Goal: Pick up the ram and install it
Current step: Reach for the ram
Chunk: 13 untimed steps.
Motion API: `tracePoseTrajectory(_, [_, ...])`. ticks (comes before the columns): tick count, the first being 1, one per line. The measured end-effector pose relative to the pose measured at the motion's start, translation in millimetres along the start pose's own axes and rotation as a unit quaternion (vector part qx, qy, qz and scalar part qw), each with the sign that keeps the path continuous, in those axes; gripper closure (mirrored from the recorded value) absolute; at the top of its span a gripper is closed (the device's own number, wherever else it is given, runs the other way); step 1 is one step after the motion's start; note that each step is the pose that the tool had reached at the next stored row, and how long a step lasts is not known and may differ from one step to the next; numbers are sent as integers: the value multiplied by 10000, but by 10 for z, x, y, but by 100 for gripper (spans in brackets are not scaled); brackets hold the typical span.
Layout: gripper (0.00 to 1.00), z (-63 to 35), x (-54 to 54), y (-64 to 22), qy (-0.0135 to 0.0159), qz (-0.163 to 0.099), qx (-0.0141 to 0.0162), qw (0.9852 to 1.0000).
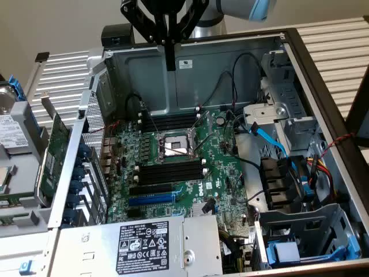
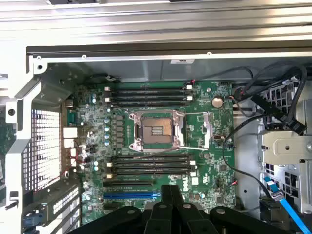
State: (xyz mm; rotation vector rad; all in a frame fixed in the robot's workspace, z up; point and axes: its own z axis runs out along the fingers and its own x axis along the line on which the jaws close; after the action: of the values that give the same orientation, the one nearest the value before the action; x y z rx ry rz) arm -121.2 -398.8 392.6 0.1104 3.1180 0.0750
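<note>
While the jaws hang clenched on nothing above the open case, past the CPU socket point(image 1: 174, 145) toward the back wall, I cannot tell where the ram lies. Left of the socket in the exterior view, a large green card point(image 1: 55, 151) leans outside the case wall; I judge that is not it. Two banks of black slots point(image 1: 170, 122) flank the socket, one on its far side and one on its near side. Their long axes run across the exterior view, and whether any dark strip there is a seated stick is too fine to judge. Right of the socket runs a blue cable point(image 1: 268, 137). Which way the ram points, and its long axis, I cannot give
</note>
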Motion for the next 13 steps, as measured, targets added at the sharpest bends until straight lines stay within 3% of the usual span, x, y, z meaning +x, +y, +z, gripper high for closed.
tracePoseTrajectory(13, [89,0,2,0,0,0,0,10000])
